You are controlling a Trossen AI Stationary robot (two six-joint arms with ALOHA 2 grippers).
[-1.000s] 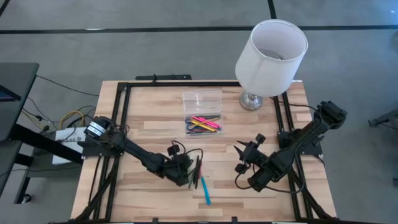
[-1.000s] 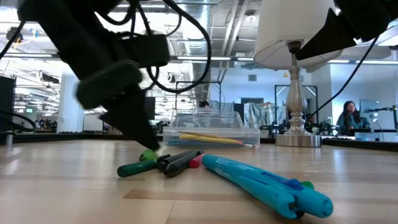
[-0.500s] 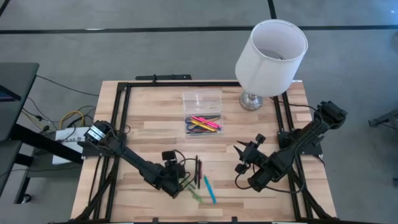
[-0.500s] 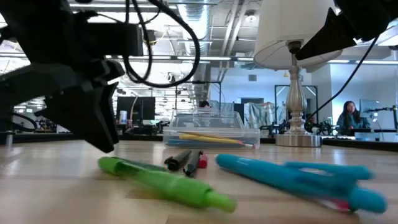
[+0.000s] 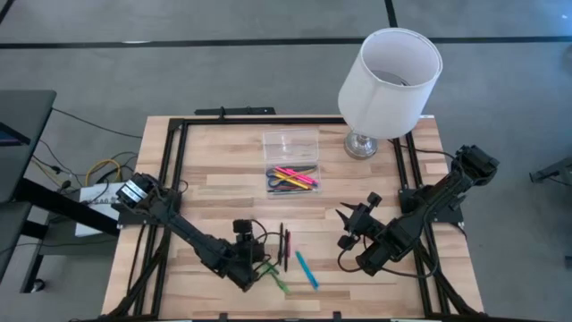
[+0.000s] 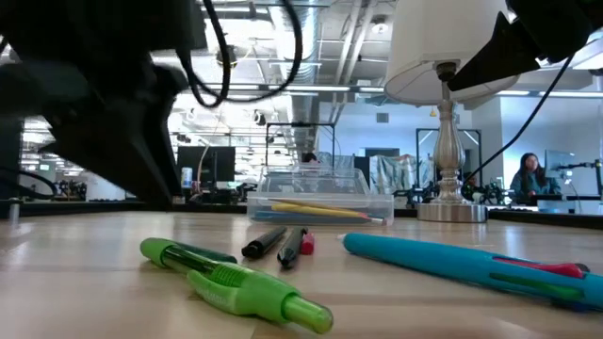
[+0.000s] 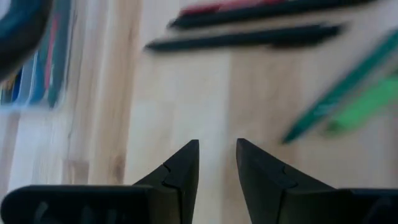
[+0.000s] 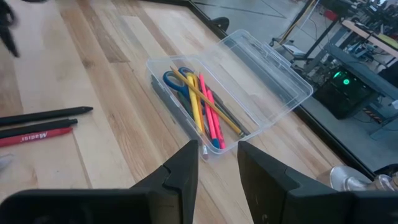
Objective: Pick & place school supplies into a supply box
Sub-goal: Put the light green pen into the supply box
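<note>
Two dark arms are seen over a pale wooden table (image 5: pixel 214 152) in the overhead view. The left gripper (image 5: pixel 251 266) is stationed low near the table's 6 o'clock edge, its fingers (image 7: pixel 183 168) parted by a narrow gap with bare wood between them; nothing is held. Just off its tip, toward 3 o'clock, a green pen (image 5: pixel 279 283) is laid on the boards, with two black pens (image 5: pixel 281 245) and a red-lettered marker (image 5: pixel 288 245) side by side toward 12 o'clock from it. A blue pen (image 5: pixel 307 269) is set at a slant just to 3 o'clock of that group, apart from the green one.

The supply box (image 5: pixel 291 180), clear plastic with its lid (image 5: pixel 290 144) thrown open toward 12 o'clock, is placed near the table's centre, well apart from the loose pens. Inside it, pink markers (image 8: pixel 211 109), a yellow pencil (image 8: pixel 194 102) and blue-handled scissors (image 8: pixel 177 79) are seen lying together.

The right gripper (image 5: pixel 350 226) is held at about 4 o'clock from the box, raised off the table and pointed toward it; its fingers (image 8: pixel 183 171) are slightly parted and empty. A white-shaded lamp (image 5: pixel 390 76) is stood at the table's 1 o'clock corner. From table height, a seated person (image 6: pixel 528 179) is glimpsed in the room beyond.
</note>
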